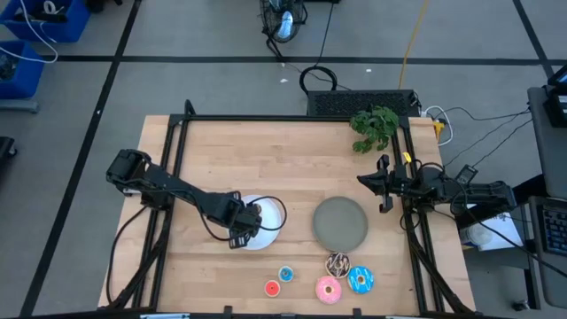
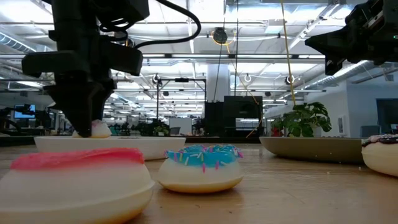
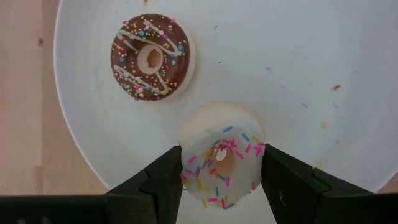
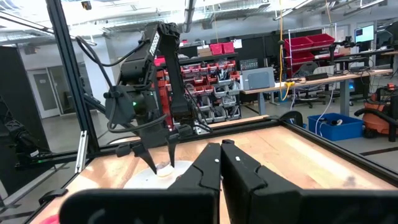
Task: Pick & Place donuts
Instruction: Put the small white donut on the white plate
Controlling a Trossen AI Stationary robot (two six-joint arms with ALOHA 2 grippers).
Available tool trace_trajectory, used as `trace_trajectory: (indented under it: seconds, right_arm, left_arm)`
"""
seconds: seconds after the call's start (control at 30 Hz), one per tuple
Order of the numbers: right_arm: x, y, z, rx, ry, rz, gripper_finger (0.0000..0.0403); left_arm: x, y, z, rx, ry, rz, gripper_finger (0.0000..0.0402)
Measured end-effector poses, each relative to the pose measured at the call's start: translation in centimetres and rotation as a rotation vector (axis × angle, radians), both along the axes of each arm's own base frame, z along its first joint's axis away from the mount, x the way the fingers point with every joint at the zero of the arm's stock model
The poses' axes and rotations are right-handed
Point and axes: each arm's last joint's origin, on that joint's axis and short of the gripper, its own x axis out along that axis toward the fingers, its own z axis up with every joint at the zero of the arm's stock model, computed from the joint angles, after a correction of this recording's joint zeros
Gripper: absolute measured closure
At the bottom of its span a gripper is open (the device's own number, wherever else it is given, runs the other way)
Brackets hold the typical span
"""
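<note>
My left gripper (image 1: 244,227) points down over the white plate (image 1: 273,213), shut on a small white-iced donut with coloured sprinkles (image 3: 222,158). A tiny brown donut with pale drizzle (image 3: 149,57) lies flat on the same plate. Near the table's front edge lie a red donut (image 1: 272,287), a small blue one (image 1: 286,274), a pink one (image 1: 329,288), a larger blue one (image 1: 360,280) and a dark brown drizzled one (image 1: 337,263). My right gripper (image 1: 383,183) waits shut above the table's right side. My left gripper pinches the white-iced donut by two opposite sides of its outer wall (image 3: 184,169), one finger (image 3: 163,182) on each side. The fingers come from above, pointing down. The donut sits tilted between them over the white plate; I cannot tell whether its underside rests on the plate.
A grey round plate (image 1: 341,223) stands right of the white one, just behind the row of donuts. A green plant (image 1: 375,127) and cables sit at the table's far right corner. Bare wood lies across the far half of the table.
</note>
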Motion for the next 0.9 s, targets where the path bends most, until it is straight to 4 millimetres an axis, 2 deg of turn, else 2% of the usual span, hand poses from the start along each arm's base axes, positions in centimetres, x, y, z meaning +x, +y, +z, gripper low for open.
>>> trace_trajectory:
  seconds: [0.9]
  right_arm:
    - [0.0, 0.0, 0.01, -0.001, 0.0, 0.0, 0.0403]
  left_arm:
    - [-0.06, -0.07, -0.02, -0.018, 0.02, -0.086, 0.0202]
